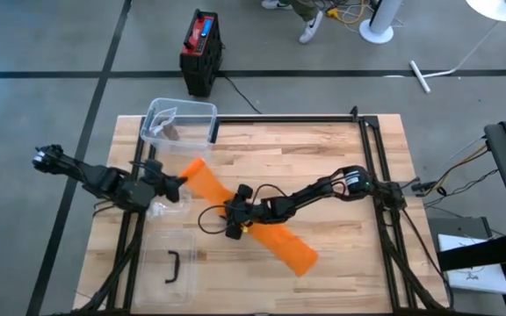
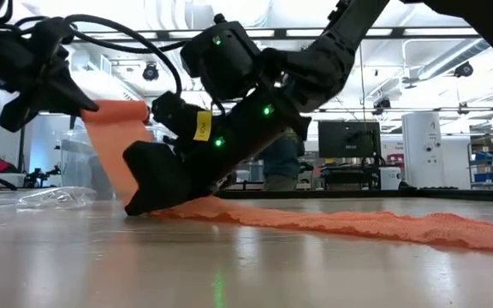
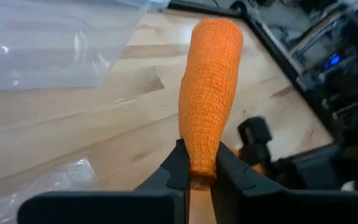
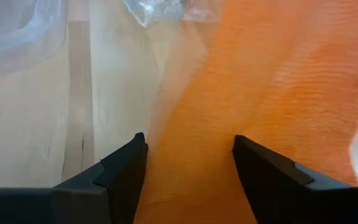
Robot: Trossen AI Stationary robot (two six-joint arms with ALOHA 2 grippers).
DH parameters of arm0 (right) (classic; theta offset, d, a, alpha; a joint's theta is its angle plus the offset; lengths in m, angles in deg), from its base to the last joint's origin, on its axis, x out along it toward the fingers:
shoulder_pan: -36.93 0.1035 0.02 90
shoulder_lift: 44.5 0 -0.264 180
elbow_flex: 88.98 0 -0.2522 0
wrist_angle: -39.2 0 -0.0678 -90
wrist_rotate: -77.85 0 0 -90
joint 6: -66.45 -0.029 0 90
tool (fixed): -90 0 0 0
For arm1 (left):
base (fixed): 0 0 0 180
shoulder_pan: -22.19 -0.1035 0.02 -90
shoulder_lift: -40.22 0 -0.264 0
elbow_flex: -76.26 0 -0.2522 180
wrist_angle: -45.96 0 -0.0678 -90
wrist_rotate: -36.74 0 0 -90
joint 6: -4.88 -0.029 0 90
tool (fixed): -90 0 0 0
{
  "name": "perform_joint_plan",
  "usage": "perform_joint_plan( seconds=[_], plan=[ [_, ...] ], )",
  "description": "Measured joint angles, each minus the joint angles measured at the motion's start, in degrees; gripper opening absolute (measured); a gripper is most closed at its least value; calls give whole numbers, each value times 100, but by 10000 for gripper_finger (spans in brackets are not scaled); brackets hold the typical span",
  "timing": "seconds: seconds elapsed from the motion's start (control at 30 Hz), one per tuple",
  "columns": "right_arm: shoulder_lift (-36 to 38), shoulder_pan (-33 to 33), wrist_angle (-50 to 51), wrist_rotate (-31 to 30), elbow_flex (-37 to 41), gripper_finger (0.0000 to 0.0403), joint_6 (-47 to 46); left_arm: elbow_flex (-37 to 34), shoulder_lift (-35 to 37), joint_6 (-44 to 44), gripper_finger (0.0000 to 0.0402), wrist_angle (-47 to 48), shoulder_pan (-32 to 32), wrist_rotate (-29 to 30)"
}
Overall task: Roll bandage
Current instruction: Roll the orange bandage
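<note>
A long orange bandage [image 1: 275, 237] lies unrolled slantwise on the wooden table. Its far-left end rises off the table, and my left gripper [image 1: 181, 183] is shut on it. In the low view that end [image 2: 114, 137] climbs steeply up from the table. My right gripper [image 1: 234, 219] stands open over the middle of the strip, pointing slantwise down toward the table's left. In the right wrist view its two fingers [image 4: 188, 146] straddle the orange cloth [image 4: 241, 93]. My left gripper pinches the bandage's curled-over far-left end [image 3: 199, 163] between its two fingers. From there the strip [image 3: 210, 93] runs on, at about its full width and lifted clear of the table. My right gripper has its fingertips [image 2: 144, 204] low at the strip where it leaves the table. I cannot tell whether they touch it.
A clear plastic box [image 1: 181, 123] stands at the table's far left. A clear lid with a black handle [image 1: 172, 268] lies near left, and crumpled clear plastic [image 1: 161, 209] lies beside my left gripper. Black frame rails [image 1: 372, 158] run along the far and right edges.
</note>
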Motion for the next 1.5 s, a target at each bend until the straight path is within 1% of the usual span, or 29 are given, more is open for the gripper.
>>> perform_joint_plan(
  seconds=[0.13, 0.3, 0.47, 0.57, 0.7, 0.9, 1.0, 1.17, 1.27, 1.43, 1.5],
  plan=[
    [298, -7, 311, -2, 4, 246, 22, 7, -154, -174, 25, 31, -2, -192],
    [731, -2, 557, 101, 0, 259, 47, 9, -320, -297, 25, 203, -2, -204],
    [1308, 4, 790, 649, -2, 270, 278, 9, -442, -811, 25, 178, -2, -222],
    [1686, -22, 1058, 1073, -13, 275, 721, 9, -488, -1282, 25, 68, -2, -330],
    [2147, -102, 1273, 1471, -16, 277, 1478, 9, -597, -2142, 25, -402, -2, -544],
    [2532, -330, 1445, 1505, -19, 277, 2234, 22, -848, -3693, 25, -1831, -2, -918],
    [2657, -475, 1543, 1669, -52, 277, 2475, 192, -1076, -4210, 25, -2224, -2, -934],
    [2756, -691, 1844, 2516, -332, 273, 2332, 753, -1600, -4554, 25, -1986, -2, -932],
    [2851, -721, 2022, 2553, -511, 265, 2357, 1235, -1957, -4735, 25, -1636, -2, -930],
    [2980, -721, 2555, 2555, -910, 253, 2185, 2049, -2433, -4859, 25, -664, -12, -899],
    [2968, -729, 2700, 2553, -985, 250, 2268, 2330, -2552, -4859, 25, -282, -17, -852]
  ],
)
